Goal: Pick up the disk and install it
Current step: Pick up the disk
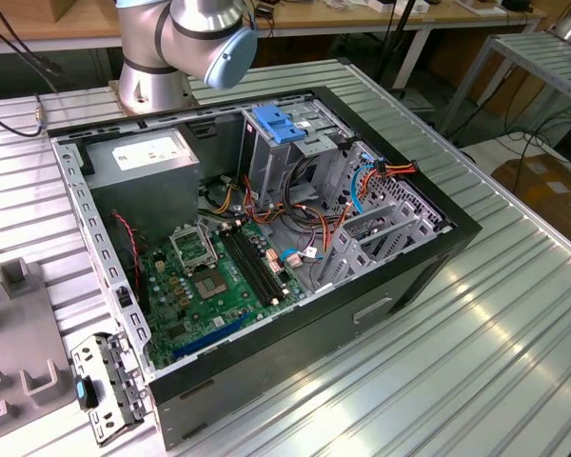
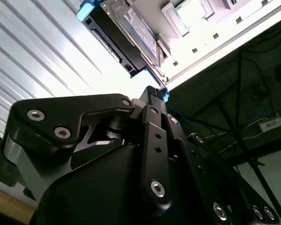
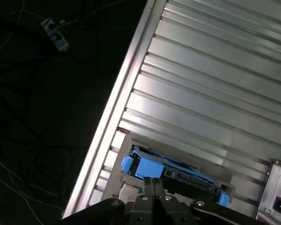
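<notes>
The disk (image 3: 178,169), a flat metal drive with blue side rails, rests on a grey holder near the table's edge in the first wrist view. My gripper (image 3: 152,182) hangs apart from it, its dark fingertips (image 3: 146,183) pressed together with nothing between them. In the second wrist view the disk (image 2: 131,28) lies beyond the gripper (image 2: 155,93), clear of the fingers. In the exterior view the disk (image 1: 109,386) is out of sight, and the arm's elbow (image 1: 214,33) is at the top.
The open computer case (image 1: 381,305) lies on the ridged metal table (image 1: 457,381). Inside are a metal drive cage with a blue latch (image 1: 278,124), a grey power supply (image 1: 152,157), the motherboard (image 1: 214,276) and loose cables. A grey fixture (image 1: 19,343) stands at the left.
</notes>
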